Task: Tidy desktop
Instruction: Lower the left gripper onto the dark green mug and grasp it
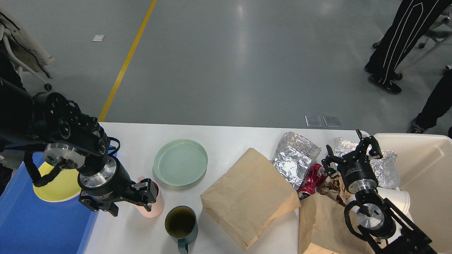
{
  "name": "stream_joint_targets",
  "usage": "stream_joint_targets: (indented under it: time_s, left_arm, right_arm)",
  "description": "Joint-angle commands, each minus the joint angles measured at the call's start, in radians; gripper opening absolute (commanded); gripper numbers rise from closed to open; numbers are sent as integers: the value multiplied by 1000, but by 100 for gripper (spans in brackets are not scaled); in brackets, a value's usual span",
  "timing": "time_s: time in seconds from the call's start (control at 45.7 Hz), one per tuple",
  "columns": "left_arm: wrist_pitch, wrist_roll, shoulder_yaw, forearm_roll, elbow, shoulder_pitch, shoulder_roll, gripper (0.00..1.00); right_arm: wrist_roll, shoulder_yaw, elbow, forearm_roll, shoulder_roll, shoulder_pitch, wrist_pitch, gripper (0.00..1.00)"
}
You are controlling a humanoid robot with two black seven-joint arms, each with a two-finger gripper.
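The white desktop (229,135) holds a pale green plate (180,161), a pink mug (159,204), a dark teal mug (181,222), two brown paper bags (247,197), crumpled foil (295,157) and a red wrapper (312,178). My left gripper (130,204) is open and well above the pink mug. One finger covers most of the mug and the other is at the blue tray's edge. My right gripper (350,149) is open and empty above the foil and crumpled trash.
A blue tray (35,225) at the left holds a yellow plate (58,185). A cream bin (423,169) stands at the right, with a white paper cup (400,199) beside it. More foil (386,167) lies by the bin. People stand on the floor at the far right.
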Motion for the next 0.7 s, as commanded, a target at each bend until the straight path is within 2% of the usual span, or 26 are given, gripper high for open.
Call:
stream_joint_targets:
  time_s: [0.0,0.175,0.372,0.679]
  left_arm:
    - [80,1,-56,24,11,88,-6,80]
    - [94,-8,-82,21,23,103,-49,80]
    - [163,0,-85,12,60,172,-146,80]
    - [229,0,-81,-8,137,293,-155,73]
  right_arm:
    - [-1,0,0,0,-1,0,0,100]
    - [1,0,0,0,1,0,0,100]
    - [-1,0,0,0,1,0,0,100]
    - [1,0,0,0,1,0,0,100]
